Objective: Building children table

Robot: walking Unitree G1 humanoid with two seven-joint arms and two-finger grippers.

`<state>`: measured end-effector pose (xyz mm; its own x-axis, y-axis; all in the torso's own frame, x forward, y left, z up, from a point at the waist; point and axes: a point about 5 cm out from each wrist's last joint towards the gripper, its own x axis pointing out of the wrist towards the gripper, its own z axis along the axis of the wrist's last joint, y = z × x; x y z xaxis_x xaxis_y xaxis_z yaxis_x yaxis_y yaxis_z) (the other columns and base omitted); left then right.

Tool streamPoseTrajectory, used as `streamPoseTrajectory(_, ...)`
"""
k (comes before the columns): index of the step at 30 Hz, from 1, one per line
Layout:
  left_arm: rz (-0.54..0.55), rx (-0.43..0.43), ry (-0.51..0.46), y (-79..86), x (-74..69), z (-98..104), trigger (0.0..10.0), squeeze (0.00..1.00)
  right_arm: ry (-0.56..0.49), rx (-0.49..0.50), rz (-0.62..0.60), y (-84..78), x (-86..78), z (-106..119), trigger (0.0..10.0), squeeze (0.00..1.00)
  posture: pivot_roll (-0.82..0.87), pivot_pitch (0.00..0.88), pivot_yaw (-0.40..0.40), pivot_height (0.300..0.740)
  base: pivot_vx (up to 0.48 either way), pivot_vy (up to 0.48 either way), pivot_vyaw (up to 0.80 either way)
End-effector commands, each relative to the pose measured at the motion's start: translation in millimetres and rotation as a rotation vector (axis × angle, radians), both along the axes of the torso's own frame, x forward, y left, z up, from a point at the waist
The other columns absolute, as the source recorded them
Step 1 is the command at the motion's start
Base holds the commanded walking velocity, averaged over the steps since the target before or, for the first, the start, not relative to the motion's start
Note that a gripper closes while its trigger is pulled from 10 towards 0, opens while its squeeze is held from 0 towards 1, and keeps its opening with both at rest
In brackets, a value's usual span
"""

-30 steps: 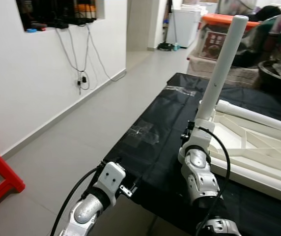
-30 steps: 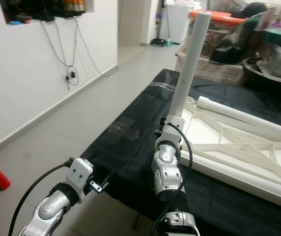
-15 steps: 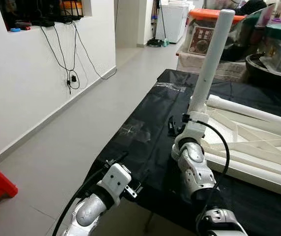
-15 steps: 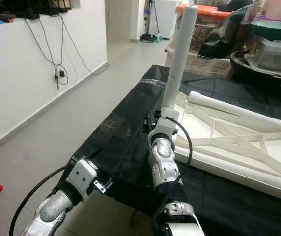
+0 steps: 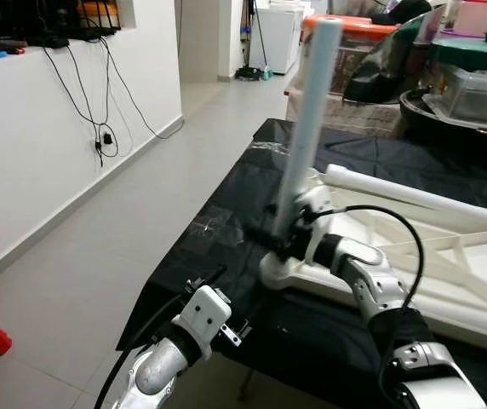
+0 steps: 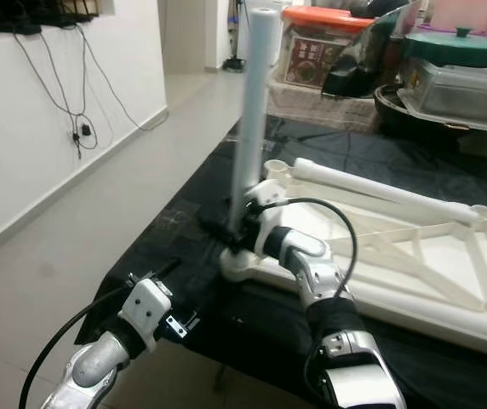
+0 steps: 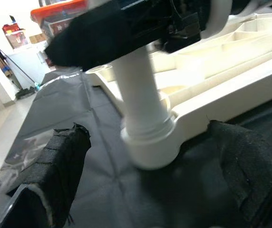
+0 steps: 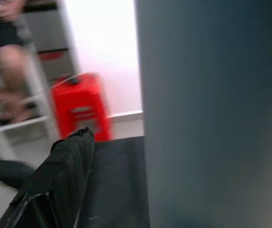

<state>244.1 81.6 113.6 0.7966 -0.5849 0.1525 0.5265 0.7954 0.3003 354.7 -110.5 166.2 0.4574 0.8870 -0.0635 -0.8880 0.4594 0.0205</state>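
A white children's table top (image 6: 414, 264) lies upside down on a black cloth-covered table (image 5: 226, 213). A white table leg (image 5: 305, 111) stands nearly upright in the top's near left corner socket (image 7: 150, 142). My right gripper (image 5: 282, 234) is open around the leg's lower part, reaching in from the right. In the right wrist view the leg (image 8: 212, 114) looms close beside one black finger (image 8: 60, 180). My left gripper (image 5: 226, 302) hangs open at the table's front edge, below the socket; its fingers (image 7: 55, 175) stand wide apart, short of the corner.
Storage boxes with an orange lid (image 6: 320, 17) and a green-lidded container (image 6: 456, 38) crowd the far side. Cables (image 5: 107, 94) hang on the left wall over bare floor. A red stool (image 8: 81, 107) and a seated person's legs (image 8: 3, 61) are beyond the table.
The head camera has shifted. My right arm has swung from under the leg to reach in from the right. The leg stayed nearly upright. The left gripper stays low.
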Motion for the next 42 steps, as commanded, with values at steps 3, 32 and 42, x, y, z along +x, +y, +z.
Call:
streamPoseTrajectory(3,-0.005,0.010,0.007,-0.4,-4.4,-4,10.0,0.00,0.050,-0.032,0.144,20.1,-4.5,-9,10.0,0.00,0.19,0.000,-0.076,0.740,0.000,0.000,0.00)
streamPoseTrajectory(32,-0.011,0.016,0.033,0.1,-9.1,-7,10.0,0.00,0.099,0.061,-1.432,-25.5,6.1,-27,0.0,0.00,0.19,0.000,-0.062,0.740,0.000,0.000,0.00)
streamPoseTrajectory(42,-0.009,0.019,0.037,0.7,-7.1,-6,10.0,0.00,0.075,0.212,-1.146,26.3,8.2,-18,10.0,0.00,0.19,0.000,-0.066,0.740,0.000,0.000,0.00)
